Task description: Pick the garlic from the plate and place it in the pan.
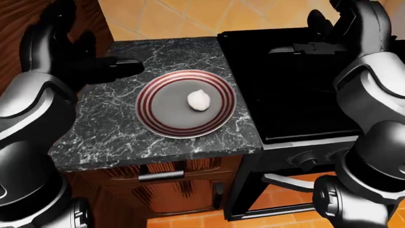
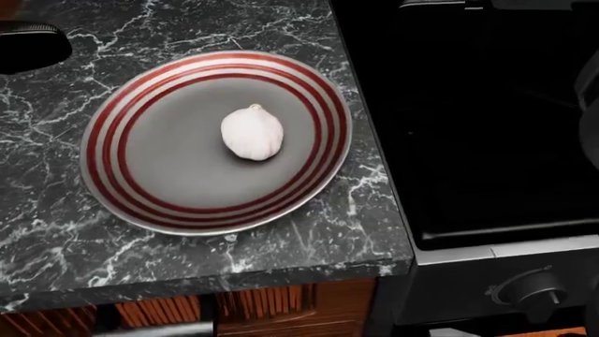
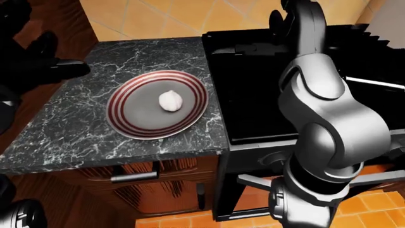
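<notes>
A white garlic bulb [image 2: 251, 132] lies near the middle of a grey plate [image 2: 104, 165] with red rings, on the dark marble counter [image 1: 108, 128]. My left hand [image 1: 117, 66] hovers over the counter to the left of the plate, fingers spread and holding nothing; the head view shows only its black tip [image 2: 28, 45] at top left. My right hand [image 1: 297, 37] is raised over the upper part of the black stove [image 1: 297, 95], open and holding nothing. I cannot make out the pan against the black stove top.
The stove stands directly right of the counter, with a knob [image 2: 529, 288] on its lower panel and an oven handle [image 1: 288, 181] below. A wooden drawer with a dark handle [image 1: 161, 175] sits under the counter. Orange floor tiles [image 1: 183, 16] lie beyond.
</notes>
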